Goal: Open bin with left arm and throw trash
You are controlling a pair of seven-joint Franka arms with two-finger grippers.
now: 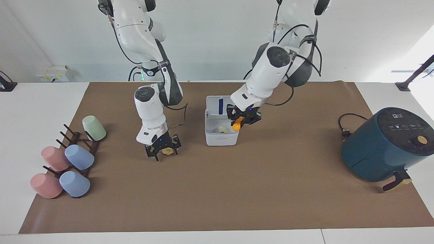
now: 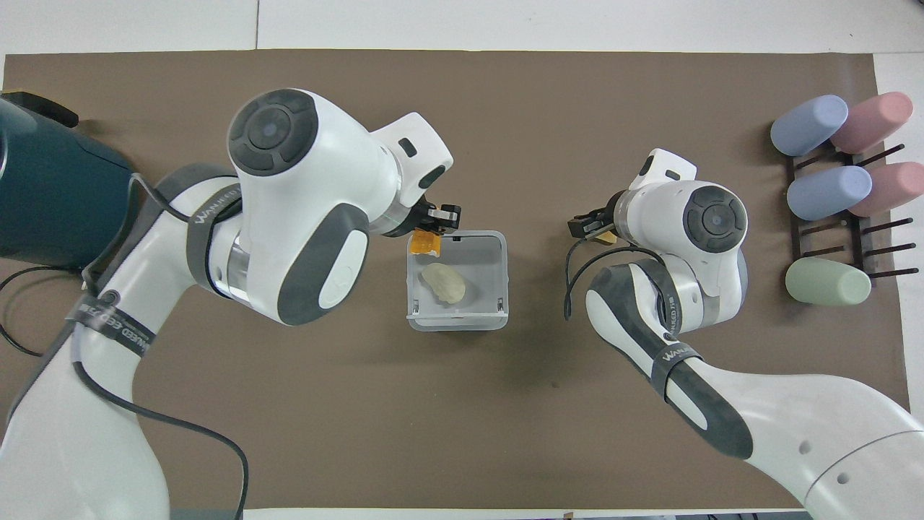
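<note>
Orange oblong scrap (image 1: 238, 123) is hanging end-down in the left tool's (image 1: 241, 119) grip over the open white bin (image 1: 221, 139), one cream lump (image 1: 222, 129) lying inside; the right tool (image 1: 162, 150) is straddling one yellowish lump (image 1: 166, 151), fingers spread.

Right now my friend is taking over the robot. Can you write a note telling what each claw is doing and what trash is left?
Left claw: shut on the orange piece, held over the open bin, not dropped yet.
Right claw: open, down around the yellowish lump on the mat, toward the right arm's end from the bin; not gripped yet.
Done: lid up, cream lump lies in the bin.
Left: release the orange piece, then grip the yellowish lump and drop it in too.
</note>
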